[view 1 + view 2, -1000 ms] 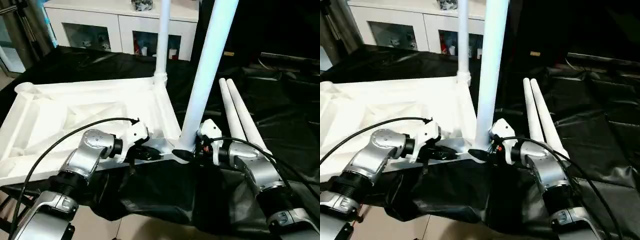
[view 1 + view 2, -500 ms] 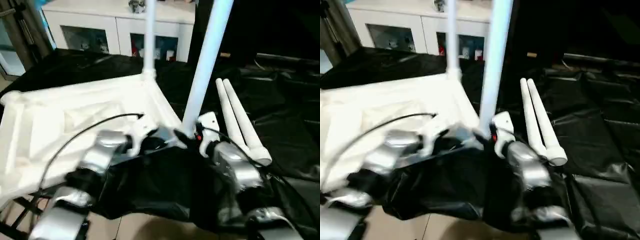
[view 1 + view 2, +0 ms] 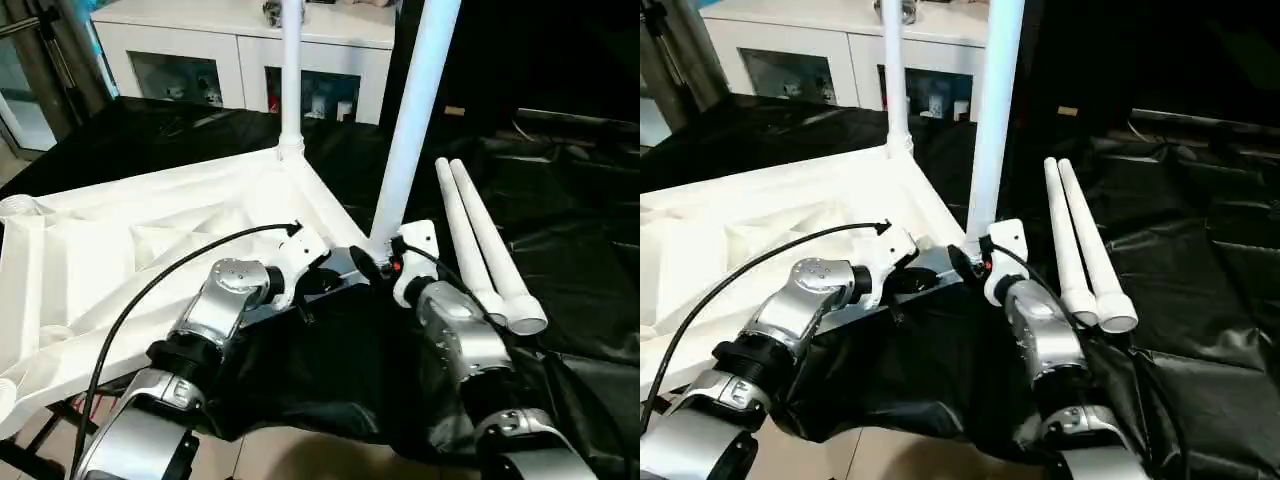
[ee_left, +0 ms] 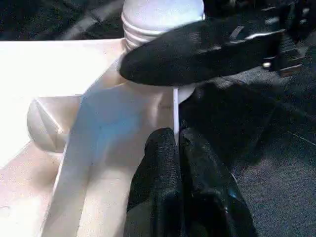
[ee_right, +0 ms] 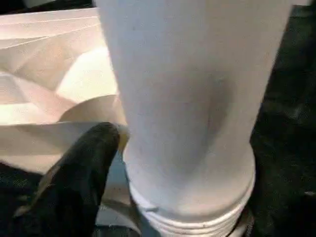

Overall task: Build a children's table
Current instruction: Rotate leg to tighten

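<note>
While the upturned tabletop (image 3: 150, 230) lay ribbed side up at nine o'clock on black sheeting (image 3: 580, 250), the left pincer (image 4: 177, 143) sat at its near corner, fingers pressed together with the thin rim edge between their tips. One leg (image 3: 291, 75) stood in the far corner socket at twelve o'clock. Just right of it, a second leg (image 3: 412, 110) rose from the near corner socket, its ribbed base showing in the right wrist view. The right pincer (image 3: 366, 262) straddled that base, fingers spread. At three o'clock two loose legs (image 3: 480, 240) lay side by side, touching.
</note>
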Tool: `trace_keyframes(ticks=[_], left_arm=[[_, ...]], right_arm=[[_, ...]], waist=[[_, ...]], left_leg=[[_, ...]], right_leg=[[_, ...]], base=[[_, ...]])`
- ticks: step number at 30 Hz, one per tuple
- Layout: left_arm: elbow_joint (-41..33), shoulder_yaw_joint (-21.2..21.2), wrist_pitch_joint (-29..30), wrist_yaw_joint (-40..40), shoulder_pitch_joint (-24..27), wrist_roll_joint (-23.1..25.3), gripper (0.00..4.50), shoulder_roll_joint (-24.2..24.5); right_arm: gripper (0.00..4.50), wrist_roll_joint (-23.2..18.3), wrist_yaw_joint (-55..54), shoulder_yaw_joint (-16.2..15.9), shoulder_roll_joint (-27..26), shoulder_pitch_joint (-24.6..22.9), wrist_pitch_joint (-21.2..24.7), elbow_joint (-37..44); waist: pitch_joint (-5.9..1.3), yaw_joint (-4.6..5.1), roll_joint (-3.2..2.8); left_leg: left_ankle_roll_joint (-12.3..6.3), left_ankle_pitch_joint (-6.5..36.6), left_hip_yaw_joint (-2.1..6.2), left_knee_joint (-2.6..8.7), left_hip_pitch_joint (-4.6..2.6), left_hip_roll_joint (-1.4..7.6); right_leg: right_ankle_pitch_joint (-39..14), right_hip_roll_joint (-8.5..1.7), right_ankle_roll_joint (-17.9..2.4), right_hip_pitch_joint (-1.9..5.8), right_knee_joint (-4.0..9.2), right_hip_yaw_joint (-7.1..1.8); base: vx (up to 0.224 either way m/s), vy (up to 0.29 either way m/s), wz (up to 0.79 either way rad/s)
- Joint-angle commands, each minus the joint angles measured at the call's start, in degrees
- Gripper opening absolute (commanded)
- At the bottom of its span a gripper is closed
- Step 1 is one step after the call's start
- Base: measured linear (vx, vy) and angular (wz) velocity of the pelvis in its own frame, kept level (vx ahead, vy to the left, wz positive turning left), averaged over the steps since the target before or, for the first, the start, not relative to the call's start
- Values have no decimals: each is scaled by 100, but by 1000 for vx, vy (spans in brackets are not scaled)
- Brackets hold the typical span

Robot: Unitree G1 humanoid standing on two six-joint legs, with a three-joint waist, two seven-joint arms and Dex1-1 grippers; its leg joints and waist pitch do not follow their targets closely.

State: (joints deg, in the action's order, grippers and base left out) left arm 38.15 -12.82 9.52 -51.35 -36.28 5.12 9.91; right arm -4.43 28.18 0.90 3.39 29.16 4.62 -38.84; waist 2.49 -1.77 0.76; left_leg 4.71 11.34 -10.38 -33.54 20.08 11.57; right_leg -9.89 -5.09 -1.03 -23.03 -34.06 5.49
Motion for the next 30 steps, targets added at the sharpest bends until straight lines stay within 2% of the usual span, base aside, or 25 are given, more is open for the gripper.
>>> trace_keyframes(ticks=[1,3,6,8,12,16,17,20,22,27,29,30], left_arm=[[-298,-228,-317,-416,-20,-282,0,-156],[-445,-275,-404,-899,94,-361,0,83],[-518,-276,-445,-1127,145,-416,0,187],[-567,-280,-532,-1373,201,-448,0,330],[-574,-280,-576,-1603,226,-476,0,483],[-678,-303,-586,-1989,286,-560,0,658],[-701,-313,-585,-2110,303,-577,0,718],[-685,-320,-578,-2248,303,-574,0,820],[-662,-317,-575,-2233,291,-580,0,844],[-587,-250,-546,-2032,247,-553,0,781],[-522,-212,-507,-1851,202,-531,0,695],[-460,-177,-475,-1672,149,-510,0,605]], right_arm=[[392,29,711,-588,-85,-93,151,21],[392,39,1604,-852,364,-223,158,311],[392,1,2049,-967,584,-298,184,492],[392,-64,2550,-1058,850,-378,297,726],[392,-143,2911,-1103,1064,-394,428,860],[358,-180,3168,-1139,1201,-410,494,973],[337,-172,3242,-1156,1233,-420,510,1004],[324,-164,3347,-1195,1259,-453,561,1076],[304,-186,3352,-1209,1235,-481,607,1117],[287,-196,3127,-1171,1058,-554,682,1102],[284,-129,2780,-1127,914,-562,652,995],[284,-30,2362,-1069,770,-548,606,846]], waist=[[-302,6,-28],[-315,-11,-16],[-325,-5,-18],[-335,-6,-28],[-334,-28,-27],[-315,-35,-26],[-319,-37,-26],[-314,-36,-38],[-318,-39,-38],[-318,-29,-28],[-309,-23,-27],[-301,-15,-29]], left_leg=[[-252,1433,58,429,11,167],[-323,1308,56,416,30,164],[-422,1123,51,402,47,186],[-501,968,43,388,37,190],[-502,964,31,383,15,197],[-428,1139,30,393,10,197],[-407,1134,29,393,8,203],[-368,1154,36,405,8,208],[-352,1168,34,402,-2,205],[-319,1147,39,402,10,197],[-303,1163,38,406,10,192],[-238,1252,43,413,-2,191]], right_leg=[[-1969,-344,-976,264,503,-308],[-1784,-341,-1033,299,479,-308],[-1373,-344,-1153,315,423,-318],[-1006,-332,-1347,321,375,-318],[-903,-334,-1451,323,355,-319],[-1304,-342,-1338,318,399,-314],[-1311,-345,-1335,316,397,-321],[-1301,-335,-1328,310,391,-316],[-1306,-335,-1321,309,389,-319],[-1320,-341,-1317,312,388,-321],[-1406,-340,-1286,305,403,-323],[-1628,-348,-1224,289,427,-321]], base=[[0,0,0],[0,0,0],[0,0,0],[0,0,0],[0,0,0],[0,0,0],[0,0,0],[0,0,0],[0,0,0],[0,0,0],[0,0,0],[0,0,0]])
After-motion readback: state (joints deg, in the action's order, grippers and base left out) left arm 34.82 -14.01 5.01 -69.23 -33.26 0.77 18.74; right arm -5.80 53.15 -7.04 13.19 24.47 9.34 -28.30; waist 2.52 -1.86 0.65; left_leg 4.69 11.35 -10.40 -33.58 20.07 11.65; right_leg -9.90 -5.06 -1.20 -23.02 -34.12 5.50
